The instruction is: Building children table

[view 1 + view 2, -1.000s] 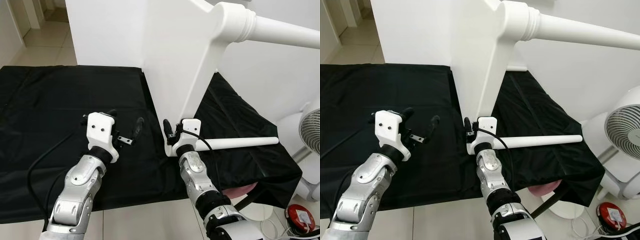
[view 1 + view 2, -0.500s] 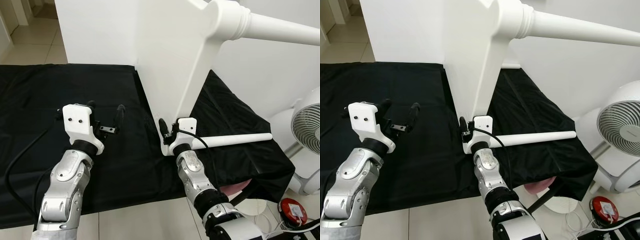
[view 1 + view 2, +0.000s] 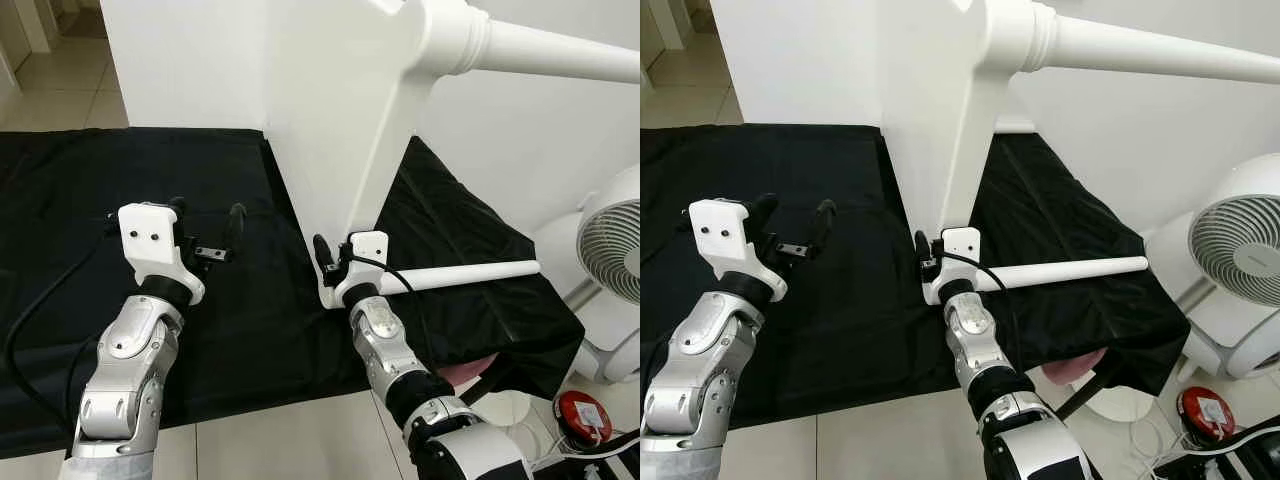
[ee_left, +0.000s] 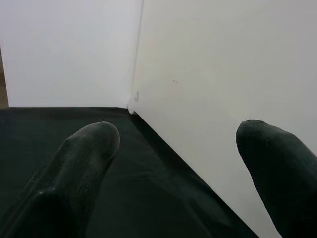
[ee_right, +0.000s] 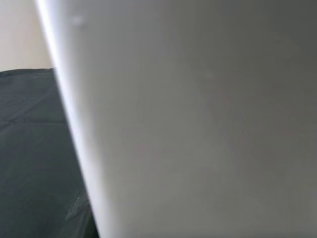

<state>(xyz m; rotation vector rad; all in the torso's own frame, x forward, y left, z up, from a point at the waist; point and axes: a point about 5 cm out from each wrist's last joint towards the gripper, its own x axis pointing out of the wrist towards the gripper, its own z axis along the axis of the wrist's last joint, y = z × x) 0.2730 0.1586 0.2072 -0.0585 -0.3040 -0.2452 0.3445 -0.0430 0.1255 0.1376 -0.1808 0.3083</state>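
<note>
White table panel (image 3: 340, 130) stands upright on black cloth (image 3: 80, 180). Right gripper (image 3: 335, 268) grips its lower corner; left gripper (image 3: 205, 228) hovers beside the panel, spread, empty. Risk: a one-point hold lets the panel tip.

White table (image 3: 340, 120), partly built, tipped on edge on black cloth (image 3: 100, 180). Flat top stands upright as a broad white panel; lower edge rests on the cloth. One turned leg (image 3: 540, 55) fitted at the upper corner, projecting level to the right. Second leg (image 3: 470, 274), slim and tapered, is fitted at the panel's lower corner, projecting to the right.
</note>
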